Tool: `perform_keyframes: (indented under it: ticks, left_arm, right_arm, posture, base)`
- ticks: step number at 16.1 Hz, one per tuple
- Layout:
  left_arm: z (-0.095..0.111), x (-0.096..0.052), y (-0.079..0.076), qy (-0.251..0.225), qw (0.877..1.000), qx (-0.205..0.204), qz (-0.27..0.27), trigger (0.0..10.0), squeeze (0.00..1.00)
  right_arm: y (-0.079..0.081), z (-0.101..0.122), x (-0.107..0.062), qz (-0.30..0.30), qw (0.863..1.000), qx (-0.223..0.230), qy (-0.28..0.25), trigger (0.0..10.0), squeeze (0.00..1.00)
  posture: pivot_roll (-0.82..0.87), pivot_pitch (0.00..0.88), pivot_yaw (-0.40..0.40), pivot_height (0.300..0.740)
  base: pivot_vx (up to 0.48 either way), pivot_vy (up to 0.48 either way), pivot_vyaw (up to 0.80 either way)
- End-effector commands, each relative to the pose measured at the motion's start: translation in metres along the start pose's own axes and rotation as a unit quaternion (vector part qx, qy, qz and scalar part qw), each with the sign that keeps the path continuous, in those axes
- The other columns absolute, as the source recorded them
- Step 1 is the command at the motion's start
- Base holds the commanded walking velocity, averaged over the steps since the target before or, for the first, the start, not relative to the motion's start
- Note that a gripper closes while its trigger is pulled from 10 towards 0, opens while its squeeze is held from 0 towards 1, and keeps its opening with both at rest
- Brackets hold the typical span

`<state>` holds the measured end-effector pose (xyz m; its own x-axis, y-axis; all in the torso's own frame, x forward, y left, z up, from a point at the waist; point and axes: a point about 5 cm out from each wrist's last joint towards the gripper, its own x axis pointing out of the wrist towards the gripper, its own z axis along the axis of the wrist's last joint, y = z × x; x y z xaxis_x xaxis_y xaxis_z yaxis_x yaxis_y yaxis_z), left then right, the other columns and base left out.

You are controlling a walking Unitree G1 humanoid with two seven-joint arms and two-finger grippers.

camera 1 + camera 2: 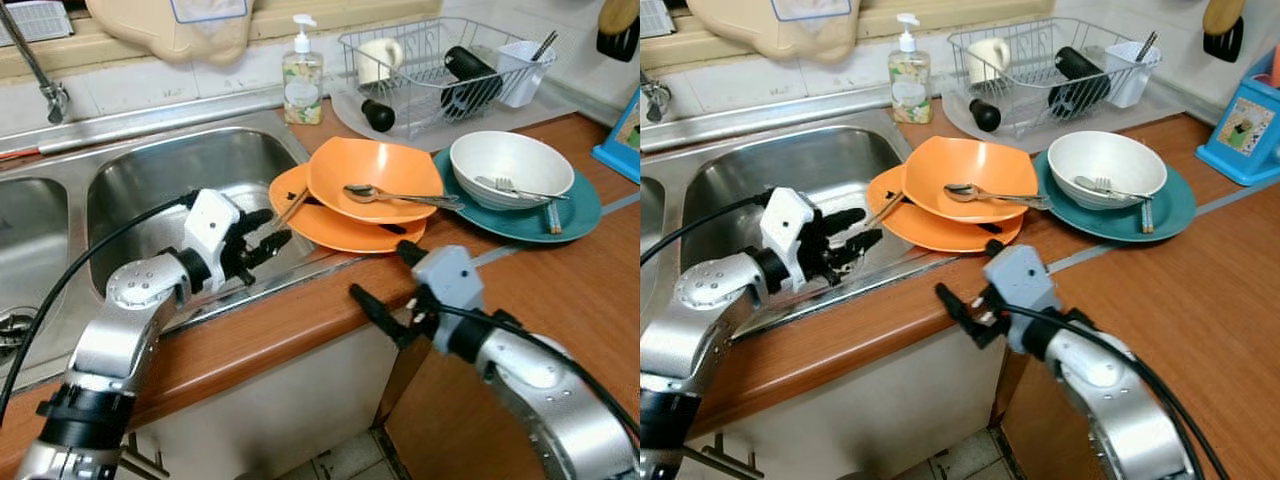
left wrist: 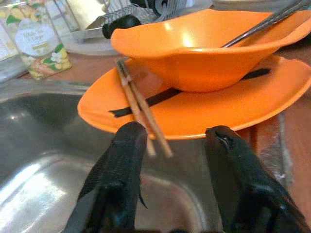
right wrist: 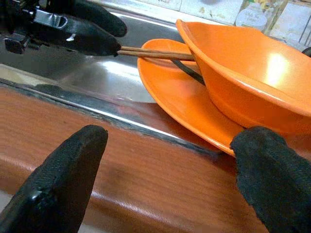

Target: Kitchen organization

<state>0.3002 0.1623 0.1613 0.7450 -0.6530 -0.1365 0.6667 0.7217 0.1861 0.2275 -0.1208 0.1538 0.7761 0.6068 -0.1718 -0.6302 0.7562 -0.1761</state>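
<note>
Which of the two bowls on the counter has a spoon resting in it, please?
The orange bowl, stacked on the orange plate beside the sink, holds the spoon. The white bowl on the teal plate holds a fork.

Head eyes look down; wrist views (close) share the orange plate (image 2: 204, 109).

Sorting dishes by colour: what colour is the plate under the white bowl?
Teal plate, clearest in the right eye view.

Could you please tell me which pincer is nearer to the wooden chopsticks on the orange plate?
Left. The left pincer is open at the chopsticks' tips over the sink edge; the right pincer sits open farther back, over the counter's front edge.
</note>
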Motion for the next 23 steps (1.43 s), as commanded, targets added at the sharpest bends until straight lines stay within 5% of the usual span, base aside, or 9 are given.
perform_keyframes:
  ticks: [1,2,3,4,23]
  left_arm:
    - [-0.001,0.001,0.001,0.008,1.0,0.01,-0.008,10.0,1.0]
    - [-0.002,0.001,0.002,0.012,1.0,0.009,-0.01,10.0,0.8]
    - [-0.004,0.002,0.004,0.014,1.0,0.01,-0.011,10.0,0.07]
    - [-0.004,0.003,0.005,0.014,1.0,0.011,-0.011,10.0,0.0]
    - [-0.015,0.023,0.022,0.02,0.999,0.003,0.031,10.0,0.0]
  right_arm:
    - [-0.001,-0.001,0.003,-0.01,1.0,-0.003,0.009,10.0,0.0]
    - [-0.001,-0.001,0.004,-0.012,1.0,-0.004,0.009,10.0,0.0]
    - [-0.002,-0.001,0.005,-0.014,1.0,-0.005,0.009,10.0,0.0]
    - [-0.001,-0.001,0.005,-0.015,1.0,-0.005,0.009,10.0,0.0]
    - [0.003,0.001,0.015,-0.018,1.0,-0.015,0.004,10.0,0.0]
  posture:
    - [-0.04,0.0,0.056,0.74]
    - [-0.04,0.0,0.055,0.74]
    - [-0.04,0.0,0.053,0.74]
    - [-0.04,0.0,0.054,0.74]
    - [-0.04,0.0,0.08,0.74]
  base:
    - [0.0,0.0,0.0]
    - [0.0,0.0,0.0]
    - [0.0,0.0,0.0]
    - [0.0,0.0,0.0]
    - [0.0,0.0,0.0]
